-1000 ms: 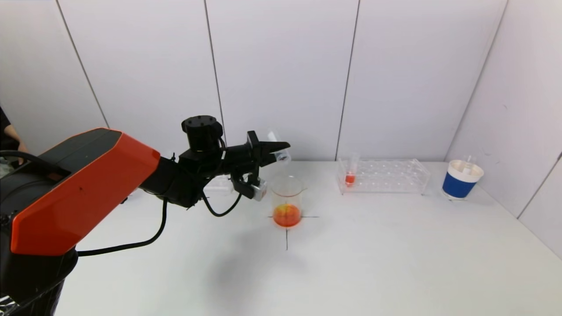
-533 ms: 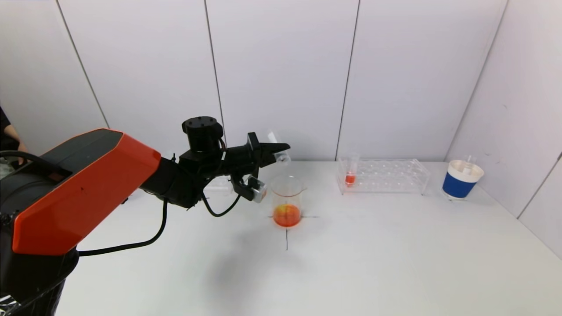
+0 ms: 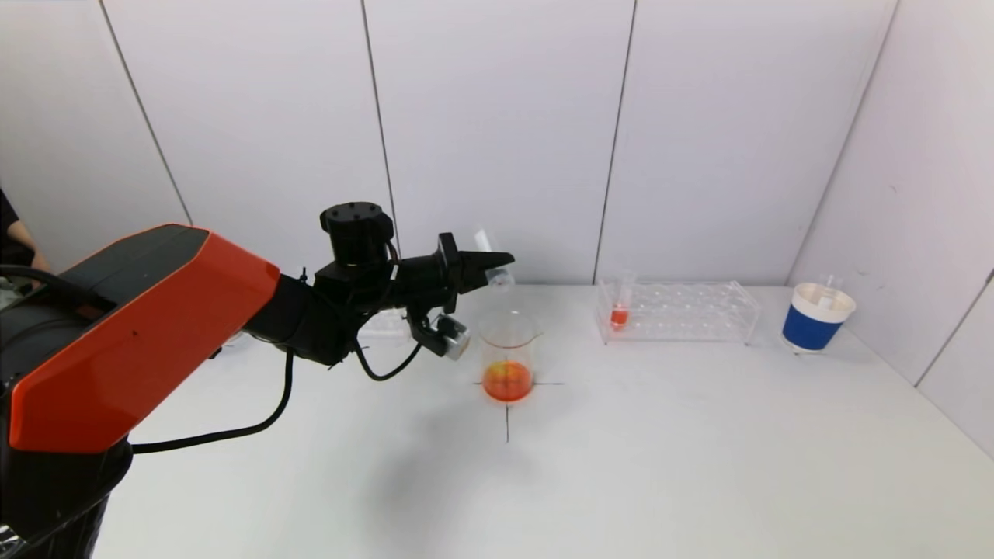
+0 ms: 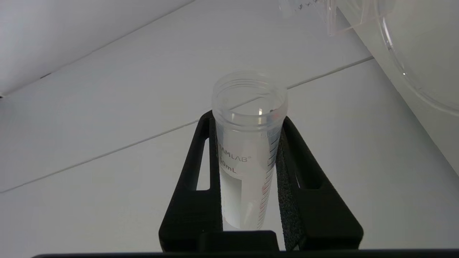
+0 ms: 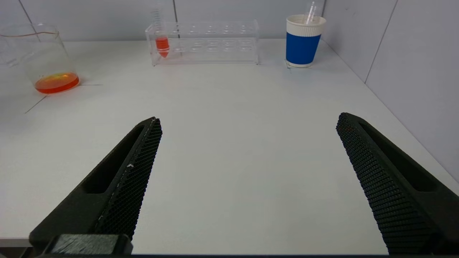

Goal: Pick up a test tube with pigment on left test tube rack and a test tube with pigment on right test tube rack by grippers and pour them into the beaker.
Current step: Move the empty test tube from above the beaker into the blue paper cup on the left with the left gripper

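Left gripper: clamps an emptied tube, tilted over the beaker to drain. Right gripper: jaws wide, holding nothing, parked well above the table facing the rack.

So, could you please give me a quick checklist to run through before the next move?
1. Left hand shut on test tube: ok.
2. Held tube emptied: ok, looks clear inside.
3. Beaker upright on its cross mark, orange liquid in it: ok.
4. Right hand open, nothing in it: ok.
5. Pigment tube standing in right rack: ok.
6. Free slot in left rack: cannot tell, arm hides it.
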